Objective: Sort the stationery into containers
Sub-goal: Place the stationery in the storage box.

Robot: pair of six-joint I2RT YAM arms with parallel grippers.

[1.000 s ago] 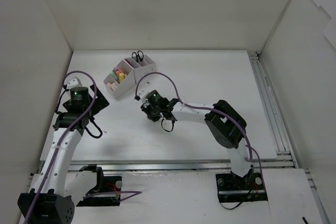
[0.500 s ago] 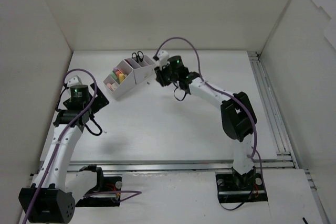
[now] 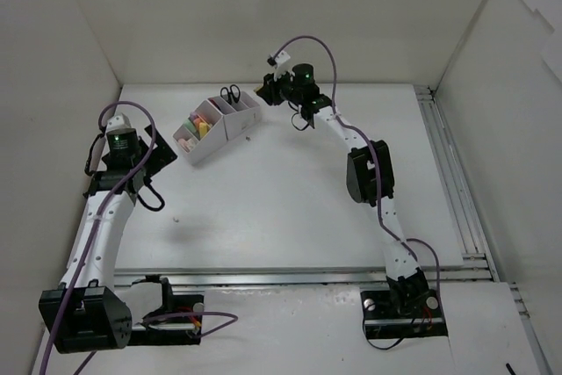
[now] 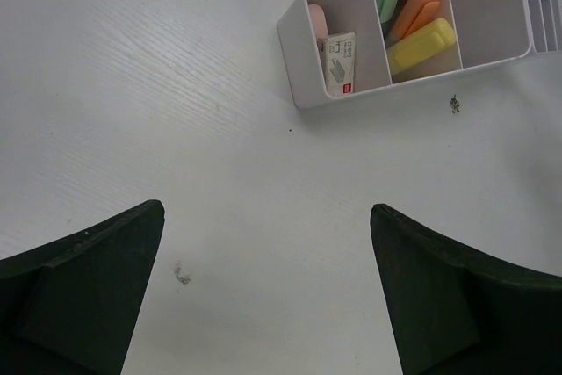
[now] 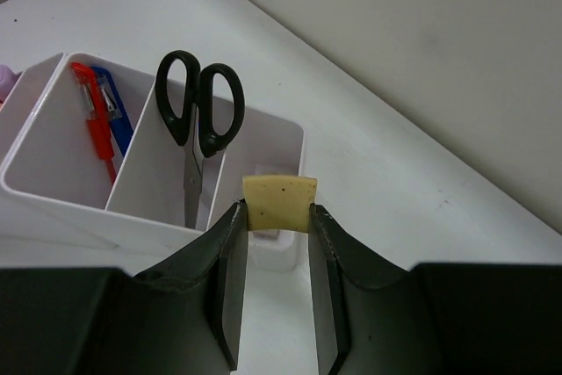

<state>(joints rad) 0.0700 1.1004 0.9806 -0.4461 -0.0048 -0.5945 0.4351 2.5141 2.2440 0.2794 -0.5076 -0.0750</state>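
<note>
The white desk organizer (image 3: 230,125) stands at the back left of the table. My right gripper (image 5: 276,210) is shut on a beige eraser (image 5: 279,192) and holds it just above the organizer's end compartment (image 5: 283,142), where a white block (image 5: 269,248) lies. Black-handled scissors (image 5: 198,111) stand in the compartment beside it, and red and blue pens (image 5: 101,116) in the one after. In the top view the right gripper (image 3: 269,87) hovers by the organizer's far right end. My left gripper (image 4: 266,210) is open and empty over bare table, near the organizer's low end (image 4: 299,50) with highlighters (image 4: 420,19) and erasers (image 4: 340,63).
White walls enclose the table on the left, back and right. A metal rail (image 3: 448,173) runs along the table's right side. Small specks lie on the table (image 3: 248,137) near the organizer.
My right arm swung from the table's middle up to the organizer's far end and rose over it. My left arm moved a little toward the back of the table.
</note>
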